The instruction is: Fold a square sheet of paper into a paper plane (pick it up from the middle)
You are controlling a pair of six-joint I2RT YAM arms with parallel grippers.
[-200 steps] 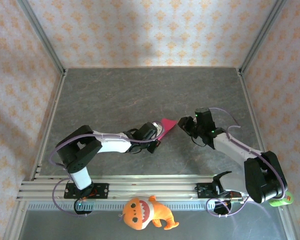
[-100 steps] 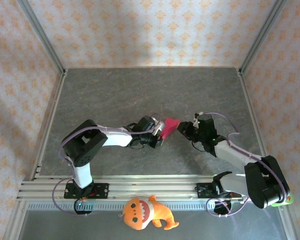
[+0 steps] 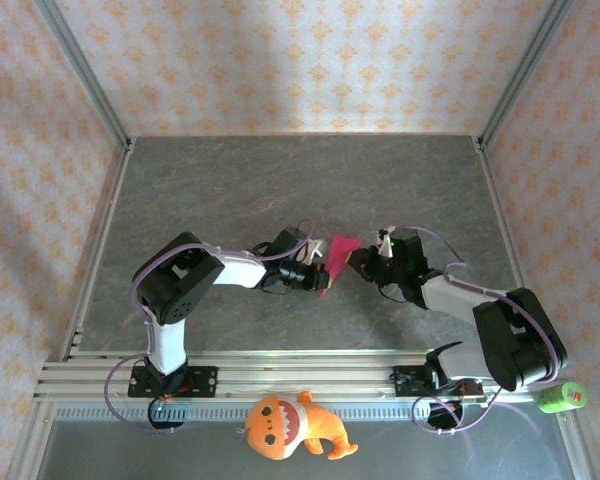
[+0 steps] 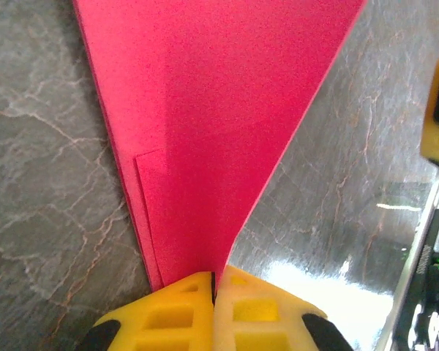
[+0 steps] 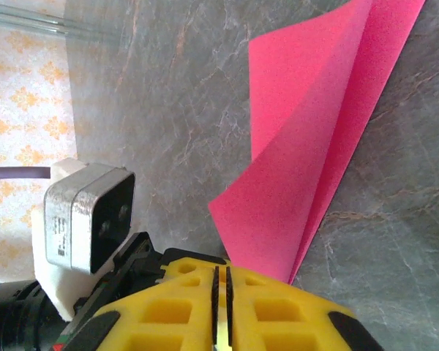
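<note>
- Grey marble tabletop (image 3: 230, 190).
- Left gripper (image 4: 214, 284) pinching folded pink paper (image 4: 205, 110) by its tip.
- Right gripper (image 5: 221, 281) pressed nearly together at paper's edge; grip unclear.

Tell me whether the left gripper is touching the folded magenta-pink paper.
Touching, left wrist view: the left gripper has its jaws shut on the folded magenta-pink paper.

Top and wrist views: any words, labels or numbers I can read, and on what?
No text can be read.
pink paper: plain, no print.
silver camera housing: small dark marks on its side, too blurred to read.
green object at the near right corner: too small to tell.
</note>
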